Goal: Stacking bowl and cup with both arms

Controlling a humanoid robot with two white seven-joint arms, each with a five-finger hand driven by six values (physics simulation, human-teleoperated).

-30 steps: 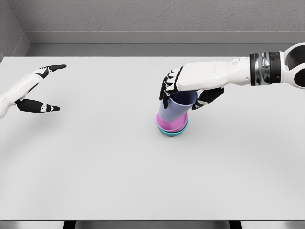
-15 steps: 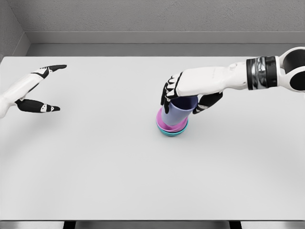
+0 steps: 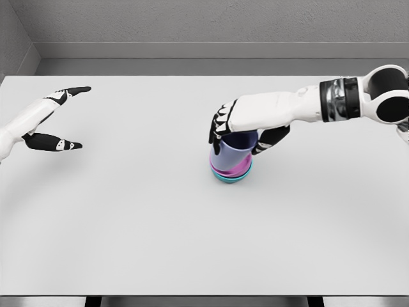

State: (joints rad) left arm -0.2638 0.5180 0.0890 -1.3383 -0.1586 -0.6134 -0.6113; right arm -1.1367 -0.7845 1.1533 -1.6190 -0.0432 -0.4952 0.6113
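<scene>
head view, for your log: right hand (image 3: pixel 241 131) clamped on lavender cup (image 3: pixel 233 151), now lowered and nearly upright inside pink bowl (image 3: pixel 227 170) atop teal bowl (image 3: pixel 231 178), mid-table (image 3: pixel 192 236); stack looks seated, release remaining. left hand (image 3: pixel 46 125) far left, fingers spread, idle.

A broad, pale grey table (image 3: pixel 160 243) filled nearly the whole view under soft, even light, backed by a grey textured wall (image 3: pixel 211 19) with a darker ledge (image 3: pixel 211 66) running along its far edge.
</scene>
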